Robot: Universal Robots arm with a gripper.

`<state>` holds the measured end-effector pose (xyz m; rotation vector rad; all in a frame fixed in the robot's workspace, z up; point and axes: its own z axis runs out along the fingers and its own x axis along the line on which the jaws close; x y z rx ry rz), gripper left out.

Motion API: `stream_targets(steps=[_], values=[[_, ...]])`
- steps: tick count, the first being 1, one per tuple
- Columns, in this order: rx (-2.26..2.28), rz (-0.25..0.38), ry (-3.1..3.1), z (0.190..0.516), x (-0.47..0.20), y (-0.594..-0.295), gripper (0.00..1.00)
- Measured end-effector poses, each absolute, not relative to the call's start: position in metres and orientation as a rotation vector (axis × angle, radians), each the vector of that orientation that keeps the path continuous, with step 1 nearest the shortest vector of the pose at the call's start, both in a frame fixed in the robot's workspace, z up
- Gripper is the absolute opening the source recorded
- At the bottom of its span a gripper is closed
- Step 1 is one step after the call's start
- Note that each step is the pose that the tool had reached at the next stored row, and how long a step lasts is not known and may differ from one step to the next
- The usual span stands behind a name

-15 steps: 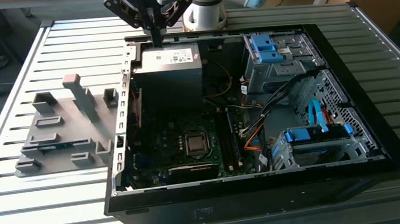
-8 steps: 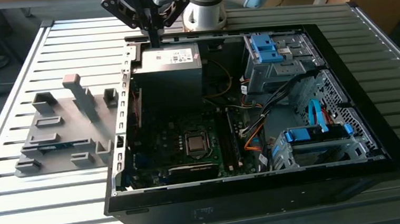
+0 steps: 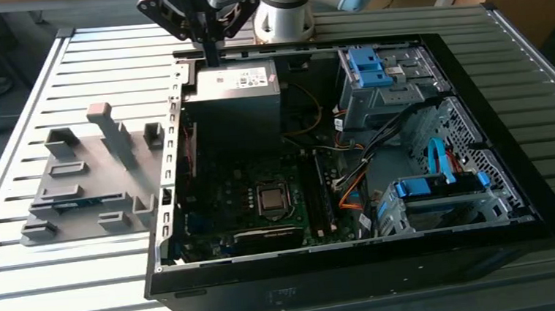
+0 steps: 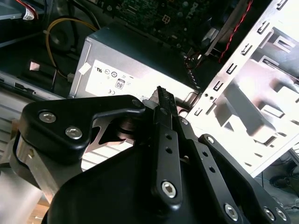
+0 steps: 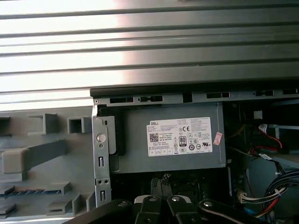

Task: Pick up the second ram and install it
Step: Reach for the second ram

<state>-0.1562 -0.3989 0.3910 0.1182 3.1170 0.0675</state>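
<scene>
Hovering over PSU (image 3: 238, 79), end effector (image 3: 212, 59) closed; second ram (image 3: 69, 203) in tray (image 3: 84, 185) (grey).

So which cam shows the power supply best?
First wrist view: power supply faces it squarely, labelled side almost whole. Exterior view shows it from afar. Second wrist view shows it at a slant, gripper covering part.
</scene>
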Motion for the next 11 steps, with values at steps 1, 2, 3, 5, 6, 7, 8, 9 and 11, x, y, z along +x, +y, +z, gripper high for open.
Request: stream_targets(steps=[1,2,3,5,6,7,8,9,11], values=[[0.118,0.067,3.117,0.391,-0.1565,-0.3989,0.11],[0.118,0.067,3.117,0.391,-0.1568,-0.3989,0.11],[0.118,0.067,3.117,0.3909,-0.1572,-0.3989,0.11],[0.118,0.068,3.118,0.3908,-0.1581,-0.3989,0.11],[0.118,0.067,3.118,0.3908,-0.1585,-0.3989,0.11],[0.118,0.067,3.118,0.3907,-0.1589,-0.3989,0.11],[0.118,0.067,3.118,0.3907,-0.1594,-0.3989,0.11],[0.118,0.067,3.119,0.3906,-0.1598,-0.3989,0.11],[0.118,0.067,3.119,0.3905,-0.1608,-0.3989,0.11]])
